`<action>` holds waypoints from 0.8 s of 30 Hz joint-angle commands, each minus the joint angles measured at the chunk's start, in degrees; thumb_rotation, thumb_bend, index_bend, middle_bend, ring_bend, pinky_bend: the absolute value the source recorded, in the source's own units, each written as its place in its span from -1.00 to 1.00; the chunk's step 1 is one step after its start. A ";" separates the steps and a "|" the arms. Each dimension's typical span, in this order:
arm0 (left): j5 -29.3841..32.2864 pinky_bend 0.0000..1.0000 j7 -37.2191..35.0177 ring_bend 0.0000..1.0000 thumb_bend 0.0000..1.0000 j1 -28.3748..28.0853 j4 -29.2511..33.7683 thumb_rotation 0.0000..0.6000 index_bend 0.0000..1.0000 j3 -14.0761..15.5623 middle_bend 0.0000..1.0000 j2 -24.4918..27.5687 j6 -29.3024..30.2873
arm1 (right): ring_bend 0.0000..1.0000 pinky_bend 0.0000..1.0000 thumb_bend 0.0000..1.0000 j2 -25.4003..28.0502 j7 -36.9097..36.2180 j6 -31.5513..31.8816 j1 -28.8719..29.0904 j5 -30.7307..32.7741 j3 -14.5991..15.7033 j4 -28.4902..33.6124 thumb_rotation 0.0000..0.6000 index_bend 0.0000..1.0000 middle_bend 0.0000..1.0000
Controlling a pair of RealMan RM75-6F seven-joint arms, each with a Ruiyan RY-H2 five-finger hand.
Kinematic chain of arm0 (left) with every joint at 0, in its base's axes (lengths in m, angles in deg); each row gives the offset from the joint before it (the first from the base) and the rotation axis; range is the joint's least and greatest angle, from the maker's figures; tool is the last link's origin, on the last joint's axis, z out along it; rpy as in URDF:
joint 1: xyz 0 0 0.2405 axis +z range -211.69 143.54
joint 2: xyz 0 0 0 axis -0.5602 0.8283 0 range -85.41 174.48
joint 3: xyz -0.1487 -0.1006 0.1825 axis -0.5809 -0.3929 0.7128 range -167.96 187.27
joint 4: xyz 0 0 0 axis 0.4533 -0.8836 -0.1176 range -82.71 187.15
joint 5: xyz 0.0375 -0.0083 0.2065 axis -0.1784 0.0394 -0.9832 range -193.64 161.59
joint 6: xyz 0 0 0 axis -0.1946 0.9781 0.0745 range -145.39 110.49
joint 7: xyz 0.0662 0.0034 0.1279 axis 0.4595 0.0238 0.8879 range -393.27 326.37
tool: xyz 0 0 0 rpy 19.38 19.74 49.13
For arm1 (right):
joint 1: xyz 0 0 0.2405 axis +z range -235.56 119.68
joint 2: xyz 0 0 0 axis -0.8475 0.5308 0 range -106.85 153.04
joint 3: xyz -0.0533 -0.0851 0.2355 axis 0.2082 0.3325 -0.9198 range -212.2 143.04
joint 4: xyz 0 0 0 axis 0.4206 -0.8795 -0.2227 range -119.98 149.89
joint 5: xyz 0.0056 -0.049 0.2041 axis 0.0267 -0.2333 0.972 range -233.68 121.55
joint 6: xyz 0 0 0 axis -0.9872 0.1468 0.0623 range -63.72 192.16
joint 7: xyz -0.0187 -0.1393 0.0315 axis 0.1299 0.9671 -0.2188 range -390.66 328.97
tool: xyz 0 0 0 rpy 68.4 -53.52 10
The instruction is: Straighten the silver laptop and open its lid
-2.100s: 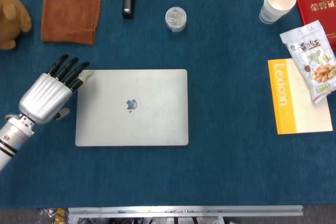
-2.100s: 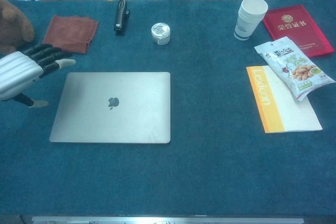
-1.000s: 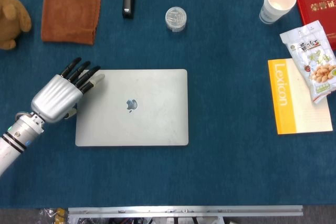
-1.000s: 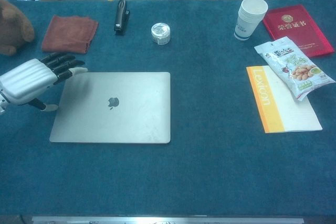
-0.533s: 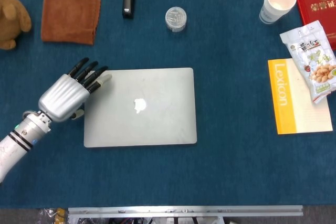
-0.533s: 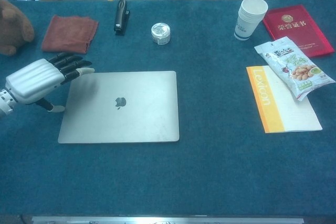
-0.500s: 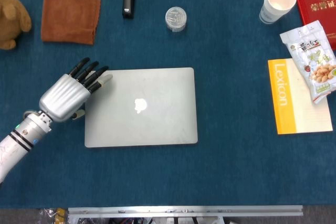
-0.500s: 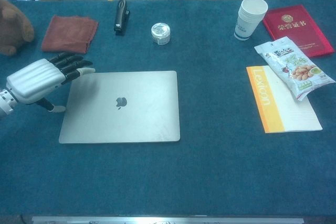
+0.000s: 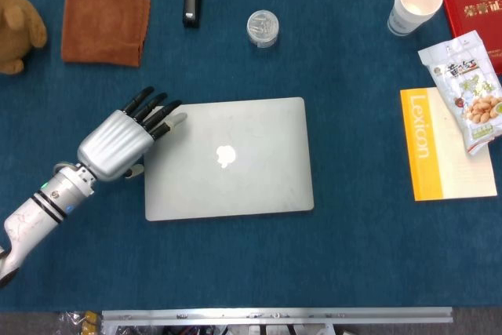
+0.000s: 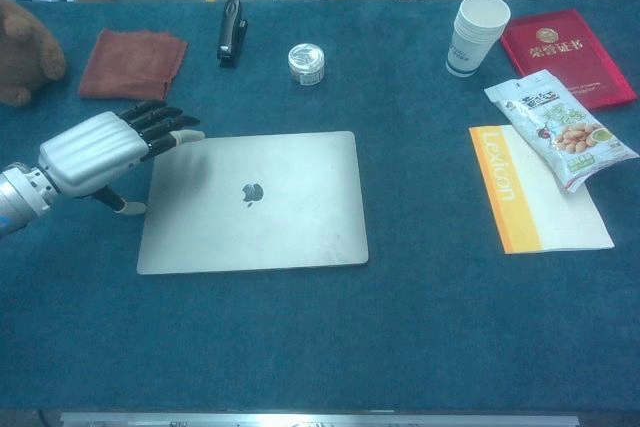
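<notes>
The blue felt-covered counter point(image 9: 353, 256) carries everything, and near its middle, a little toward the robot's left, lies the flat silver laptop point(image 9: 229, 158) with its lid shut and the logo facing up. Its long axis runs across the counter from left to right, with only a slight tilt showing in the head view; its edges look close to square with the counter's front edge, but the laptop is being pushed to the right and has turned slightly from square, with the lid not yet opened.

The robot's silver-backed left hand point(image 9: 118, 144) sits at the laptop's far-left corner, so the laptop stretches away to the right of it. The black fingers point(image 9: 161, 115) are stretched out and slightly fanned, their tips on or just over that corner; the hand grips nothing, and the thumb hangs down beside the left edge, against the counter as far as I can tell. The right hand is in neither view, so the left is the nearer one for any push or lift.

A folded rust-brown cloth point(image 9: 105, 23) lies well beyond the hand, apart from the laptop.
</notes>
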 commanded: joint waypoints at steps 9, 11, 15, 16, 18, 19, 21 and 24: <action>-0.06 -1.00 1.04 -1.00 -0.79 -1.89 1.68 0.92 -1.00 -0.60 -0.93 -0.36 -1.68 | -1.00 -0.88 -0.47 0.18 -0.79 0.24 -0.36 0.45 -0.16 -0.58 1.00 -1.00 -0.96; -0.03 -1.00 1.11 -1.00 -0.79 -2.04 1.80 0.92 -1.00 -0.66 -0.93 -0.40 -1.81 | -1.00 -0.88 -0.47 0.22 -0.84 0.24 -0.39 0.46 -0.16 -0.61 1.00 -1.00 -0.96; 0.06 -1.00 1.43 -1.00 -0.79 -2.59 2.24 0.92 -1.00 -0.84 -0.93 -0.66 -2.38 | -1.00 -0.88 -0.47 0.41 -1.32 0.57 -0.66 0.64 -0.25 -0.81 1.00 -1.00 -0.96; 0.09 -1.00 1.38 -1.00 -0.79 -2.69 2.37 0.92 -1.00 -0.87 -0.93 -0.70 -2.46 | -1.00 -0.88 -0.47 0.46 -1.37 0.59 -0.69 0.67 -0.27 -0.84 1.00 -1.00 -0.96; 0.12 -1.00 1.51 -1.00 -0.79 -2.95 2.60 0.92 -1.00 -1.00 -0.93 -0.80 -2.58 | -1.00 -0.88 -0.47 0.55 -1.48 0.65 -0.76 0.72 -0.30 -0.86 1.00 -1.00 -0.96; 0.09 -1.00 1.61 -1.00 -0.79 -3.09 2.71 0.92 -1.00 -1.06 -0.93 -0.84 -2.61 | -1.00 -0.88 -0.47 0.58 -1.57 0.68 -0.80 0.76 -0.32 -0.87 1.00 -1.00 -0.96; 0.00 -1.00 1.85 -1.00 -0.79 -3.44 3.10 0.91 -1.00 -1.16 -0.93 -0.89 -2.73 | -1.00 -0.88 -0.47 0.65 -1.79 0.79 -0.89 0.77 -0.35 -0.96 1.00 -1.00 -0.96; -0.10 -1.00 2.30 -1.00 -0.79 -3.94 3.83 0.92 -1.00 -1.36 -0.93 -0.90 -2.89 | -1.00 -0.88 -0.47 0.70 -2.08 0.81 -0.99 0.85 -0.37 -1.10 1.00 -1.00 -0.96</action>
